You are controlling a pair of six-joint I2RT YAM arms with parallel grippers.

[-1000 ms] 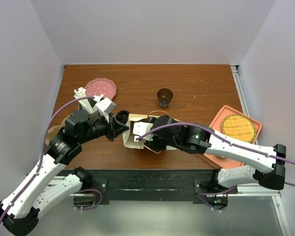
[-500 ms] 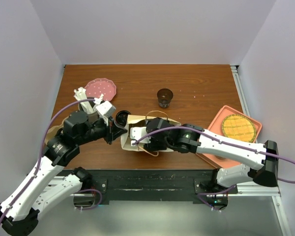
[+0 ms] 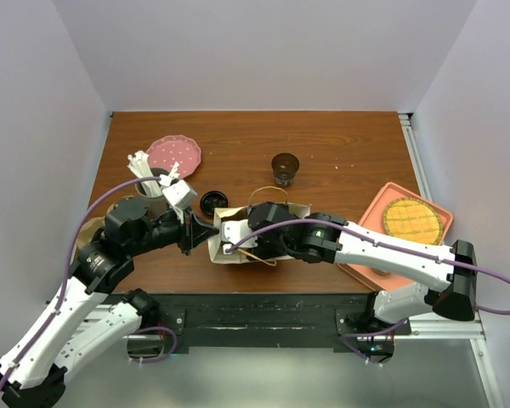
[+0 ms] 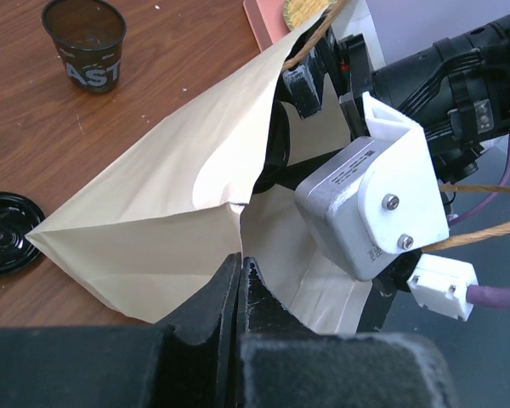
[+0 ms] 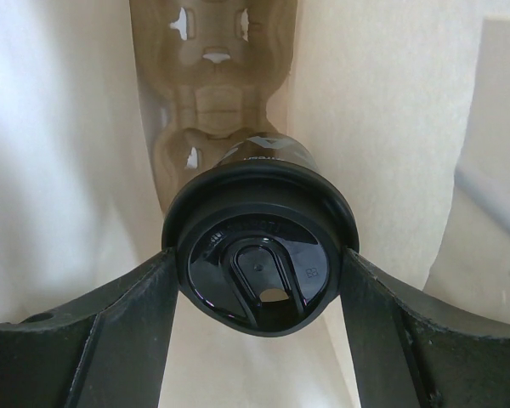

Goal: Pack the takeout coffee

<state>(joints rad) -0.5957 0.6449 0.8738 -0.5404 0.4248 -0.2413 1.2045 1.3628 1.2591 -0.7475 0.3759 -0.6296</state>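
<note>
The takeout coffee (image 5: 257, 285), a dark cup with a black lid, sits between the fingers of my right gripper (image 5: 259, 255), which is shut on it at the lid's rim. Both are inside the paper bag (image 3: 296, 209), so the top view does not show the cup. Below the cup, a brown cardboard carrier (image 5: 212, 93) lies at the bag's bottom. My left gripper (image 4: 240, 265) is shut on the edge of the bag's mouth (image 4: 153, 204) and holds it open. In the top view the left gripper (image 3: 211, 231) is at the bag's left end.
An open dark cup without a lid (image 3: 285, 168) stands behind the bag. A loose black lid (image 3: 212, 201) lies by the bag's left corner. A grey cup of white utensils (image 3: 151, 180) and a pink plate (image 3: 173, 153) are at the back left. An orange tray (image 3: 376, 212) is on the right.
My right gripper has stayed in about the same place in the bag, with the cup. My left gripper has moved only a little, still holding the bag's edge.
</note>
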